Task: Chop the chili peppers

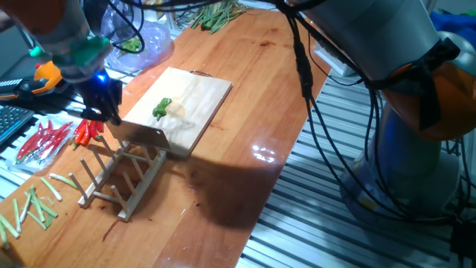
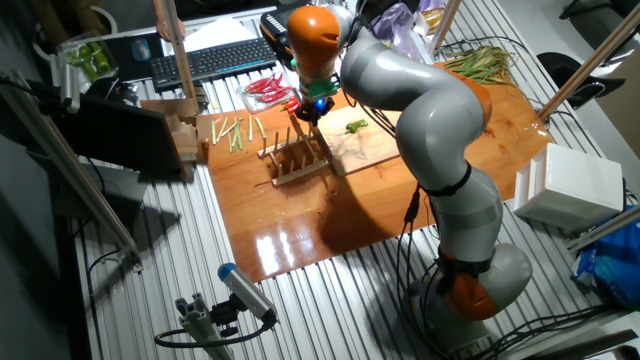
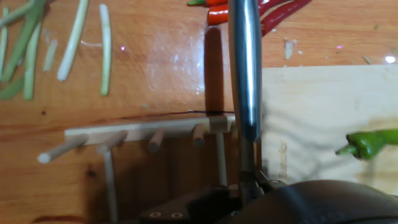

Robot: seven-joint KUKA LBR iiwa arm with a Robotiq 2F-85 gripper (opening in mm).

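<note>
One small bright green chili pepper [image 1: 162,108] lies whole on the pale wooden cutting board [image 1: 199,91]. It also shows in the other fixed view [image 2: 355,126] and at the right edge of the hand view [image 3: 371,143]. My gripper [image 1: 106,112] is shut on the handle of a knife [image 1: 141,135]. The blade hangs over the board's near-left corner and the wooden peg rack [image 1: 123,177], left of the chili and apart from it. In the hand view the knife's shiny handle [image 3: 245,68] runs upward from my gripper [image 3: 249,185], over the board's left edge [image 3: 311,106].
Slim red chilies [image 1: 44,138] lie left of the rack, also in the hand view [image 3: 267,11]. Pale green stalk sticks [image 1: 31,205] lie at the table's near-left. A plastic bag [image 1: 143,45] and green stems [image 1: 216,15] sit at the far end. A keyboard [image 2: 210,60] is beyond the table.
</note>
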